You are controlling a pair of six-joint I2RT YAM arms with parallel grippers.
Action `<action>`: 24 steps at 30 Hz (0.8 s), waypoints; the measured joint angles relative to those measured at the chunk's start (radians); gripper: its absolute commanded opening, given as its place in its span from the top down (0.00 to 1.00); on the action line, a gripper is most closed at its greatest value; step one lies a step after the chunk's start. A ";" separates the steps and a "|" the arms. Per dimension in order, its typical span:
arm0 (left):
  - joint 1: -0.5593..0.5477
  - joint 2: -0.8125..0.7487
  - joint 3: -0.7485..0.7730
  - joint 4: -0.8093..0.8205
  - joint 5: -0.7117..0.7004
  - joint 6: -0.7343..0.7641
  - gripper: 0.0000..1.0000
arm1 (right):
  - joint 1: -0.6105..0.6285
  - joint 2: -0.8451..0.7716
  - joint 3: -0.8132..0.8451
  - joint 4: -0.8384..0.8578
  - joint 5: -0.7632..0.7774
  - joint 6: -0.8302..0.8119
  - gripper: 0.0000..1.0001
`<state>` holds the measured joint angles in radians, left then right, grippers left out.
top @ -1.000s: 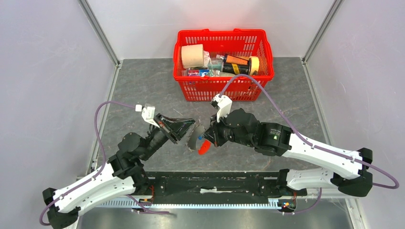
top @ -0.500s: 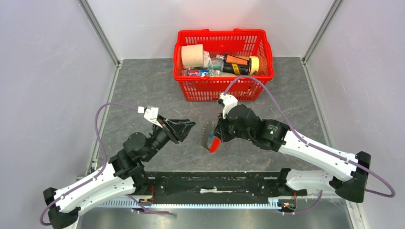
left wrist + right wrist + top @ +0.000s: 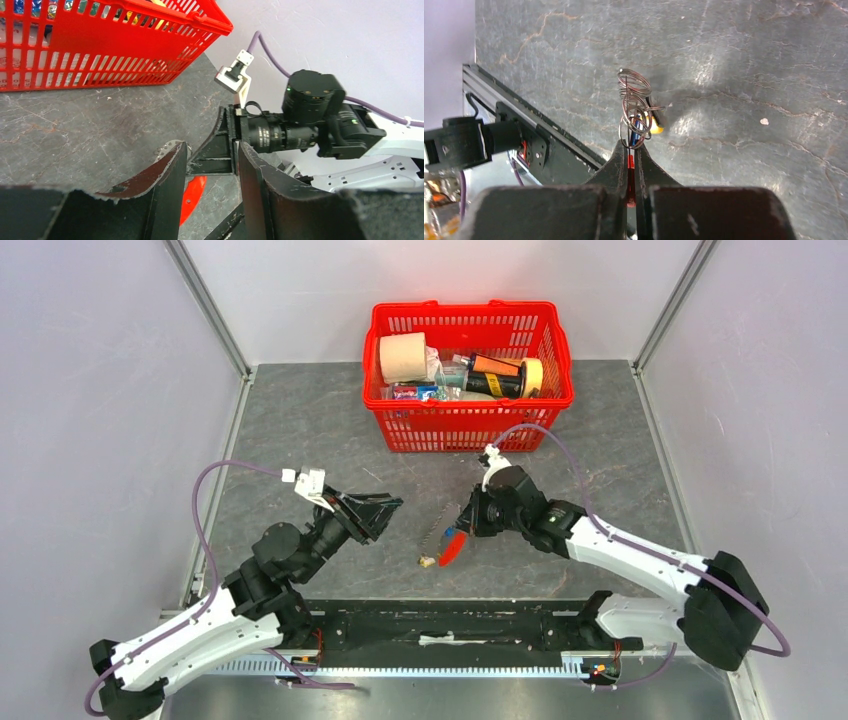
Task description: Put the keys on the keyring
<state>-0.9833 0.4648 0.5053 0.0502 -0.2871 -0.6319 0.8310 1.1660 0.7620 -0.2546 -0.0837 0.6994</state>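
My right gripper (image 3: 462, 531) is shut on the red strap (image 3: 452, 549) of the keyring (image 3: 436, 538) and holds it low over the table. In the right wrist view the strap (image 3: 629, 165) is pinched between the jaws of that gripper (image 3: 630, 148). The silvery coil (image 3: 634, 97) sticks out ahead, with a small blue piece (image 3: 637, 125) inside it and the brass clasp (image 3: 655, 128) beside it. I cannot make out the keys separately. My left gripper (image 3: 386, 506) is open and empty, a short way left of the keyring. Its fingers (image 3: 167, 180) frame the red strap (image 3: 193, 197).
A red basket (image 3: 470, 426) full of household items stands at the back centre; it also shows in the left wrist view (image 3: 100, 55). The black base rail (image 3: 450, 625) runs along the near edge. Grey walls close in both sides.
My right arm has drawn back to the right with the keyring and lowered it, so the clasp now hangs near the table. My left gripper has pulled slightly back to the left.
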 measured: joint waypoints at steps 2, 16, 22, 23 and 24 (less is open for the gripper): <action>0.000 -0.003 -0.003 -0.005 0.000 0.000 0.51 | -0.035 0.023 -0.048 0.074 -0.021 0.045 1.00; 0.000 -0.024 -0.005 -0.019 -0.006 -0.001 0.50 | -0.253 0.106 -0.276 0.399 -0.158 0.245 0.55; 0.000 -0.024 -0.008 -0.020 -0.020 -0.002 0.50 | -0.282 0.050 -0.333 0.390 -0.157 0.247 0.44; 0.000 -0.024 -0.010 -0.020 -0.022 -0.002 0.50 | -0.285 0.042 -0.337 0.385 -0.155 0.247 0.43; 0.000 -0.024 -0.012 -0.024 -0.023 -0.002 0.50 | -0.286 0.026 -0.340 0.370 -0.152 0.247 0.42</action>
<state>-0.9833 0.4408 0.4934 0.0265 -0.3099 -0.6342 0.5453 1.1915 0.4217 0.1154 -0.2356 0.9463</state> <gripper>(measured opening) 0.494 0.549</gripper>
